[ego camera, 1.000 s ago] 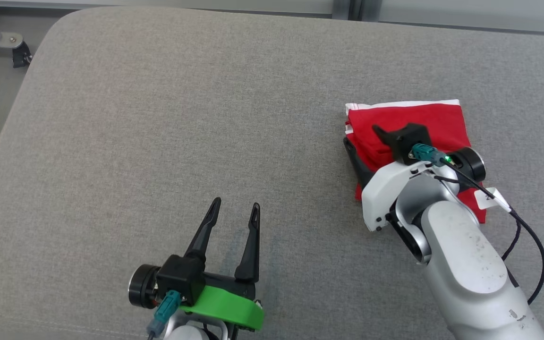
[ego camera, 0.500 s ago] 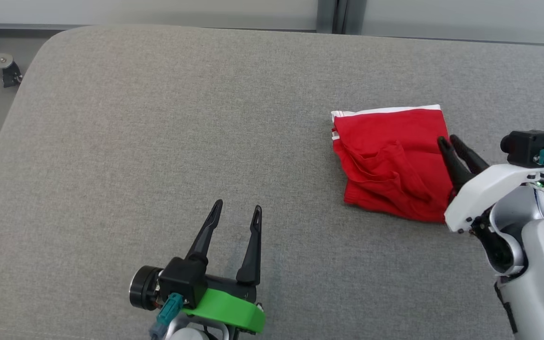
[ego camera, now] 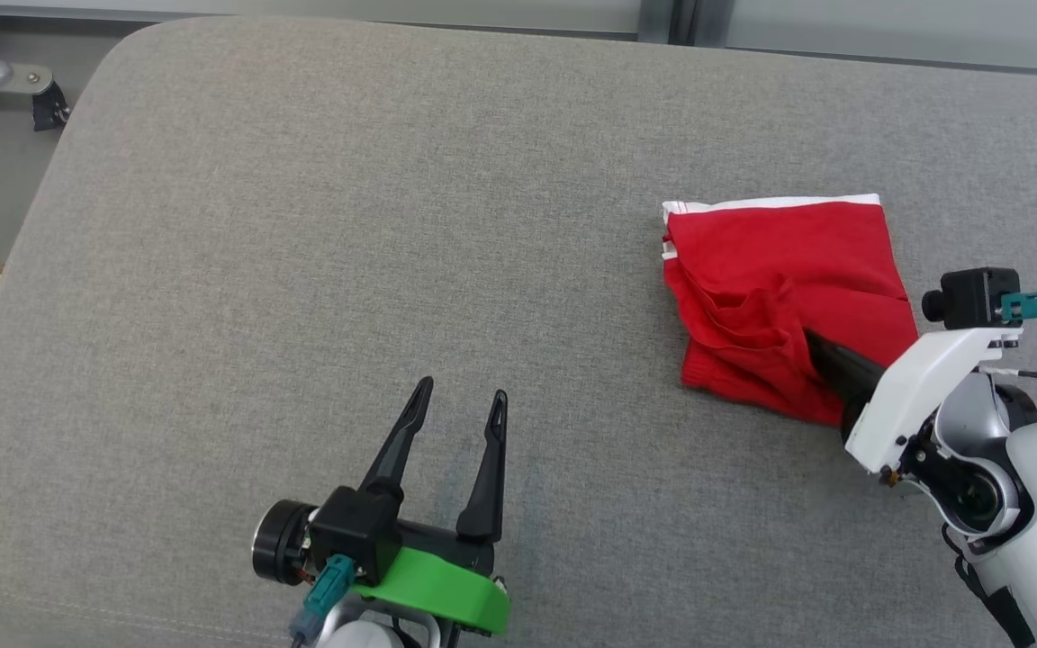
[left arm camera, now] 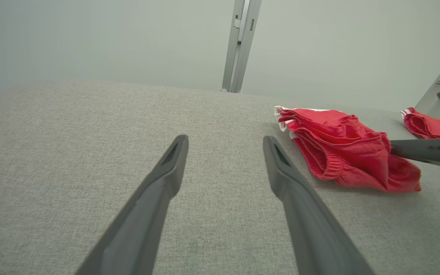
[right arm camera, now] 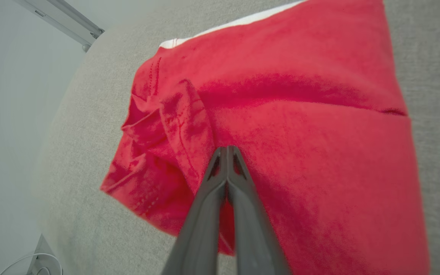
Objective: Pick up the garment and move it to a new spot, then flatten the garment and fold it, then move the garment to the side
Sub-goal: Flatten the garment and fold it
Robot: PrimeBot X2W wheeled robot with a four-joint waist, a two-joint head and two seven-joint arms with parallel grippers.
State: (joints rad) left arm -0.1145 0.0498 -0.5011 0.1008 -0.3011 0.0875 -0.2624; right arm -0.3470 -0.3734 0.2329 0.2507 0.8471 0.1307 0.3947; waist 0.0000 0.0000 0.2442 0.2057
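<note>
We see our right pincer [ego camera: 810, 342] pressed shut, its tips lying on the red garment [ego camera: 780, 261] at a rumpled fold. We cannot tell whether any cloth is nipped between them. Its white wrist slants in from behind and to the right. The folded garment spreads ahead of and around those tips on the grey cushion [ego camera: 302, 225]. Our left pincer [ego camera: 464, 391] stands spread wide, holding nothing, with the garment well off to its right, fingers pointing forward.

On the padded surface [ego camera: 302, 225] the garment [ego camera: 780, 270] lies at right, right claw [ego camera: 811, 340] upon it, left claw [ego camera: 463, 396] well apart leftward.
</note>
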